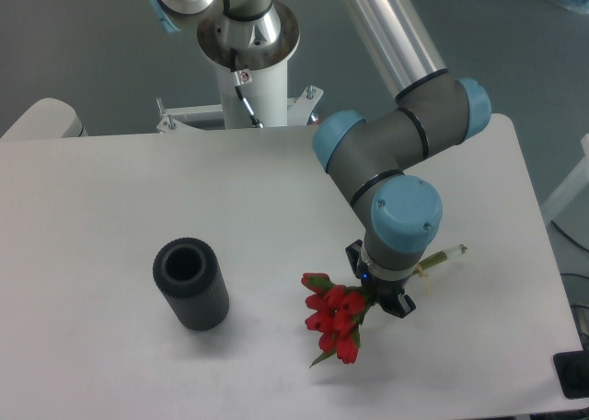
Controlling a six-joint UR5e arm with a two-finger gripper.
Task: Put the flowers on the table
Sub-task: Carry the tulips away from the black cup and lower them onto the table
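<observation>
The flowers [333, 319], red tulip buds with green leaves, lie low over the white table [110, 190] at the front right. Their thin green stems run up and to the right, and the stem end [447, 253] sticks out past the wrist. My gripper [380, 289] points down over the stems just behind the buds. Its black fingers [398, 305] stand on either side of the stems and look closed on them. The wrist hides the contact, and I cannot tell whether the buds touch the tabletop.
A dark grey ribbed cylinder vase [190, 283] stands upright and empty at the front left of the table, well apart from the flowers. The arm's white base column [248, 79] rises at the table's far edge. The table's right edge is well away from the gripper.
</observation>
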